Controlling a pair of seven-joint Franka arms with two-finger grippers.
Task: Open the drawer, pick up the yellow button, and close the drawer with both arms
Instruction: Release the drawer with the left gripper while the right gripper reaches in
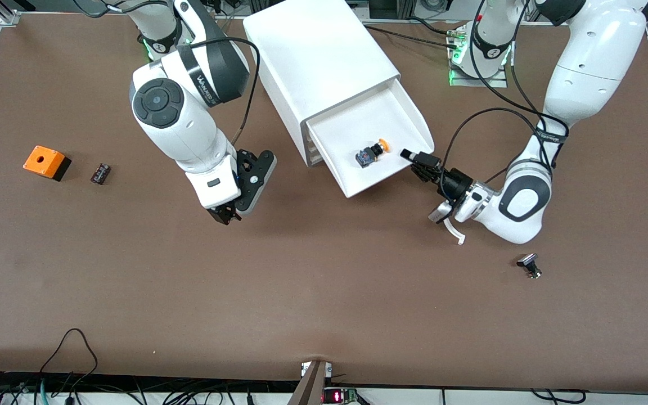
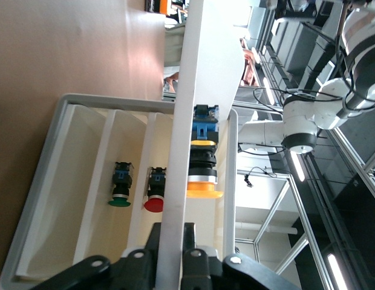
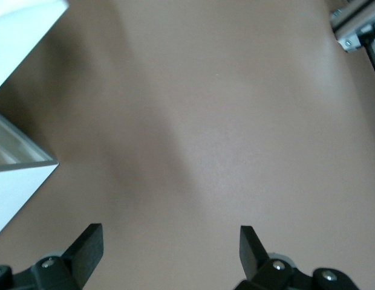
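From across the surface (image 1: 324,292), the top drawer (image 1: 408,121) of the white cabinet (image 1: 318,62) stands pulled out, and the orange-capped button (image 1: 373,152) lies on its side on the drawer floor, cap pointing toward the left arm, body away from it. The left end effector (image 1: 414,157) sits at the corner of the drawer's front edge, toward the left arm's end of the surface, with the button just beside it inside the tray; this arm is by far the nearer of the 2. The right end effector (image 1: 228,214) waits over bare surface, well apart from the drawer.

The left wrist view looks along the drawer's front wall (image 2: 175,199), which runs between the 2 fingers (image 2: 190,241); they appear close against it, though whether they are pinching or just letting go cannot be told. The button lies beside the wall, its long axis roughly parallel to it. A green-capped button (image 2: 120,187) and a red-capped button (image 2: 155,192) rest in lower drawers.

The right wrist view shows its fingers (image 3: 88,244) spread wide over plain surface, holding nothing.
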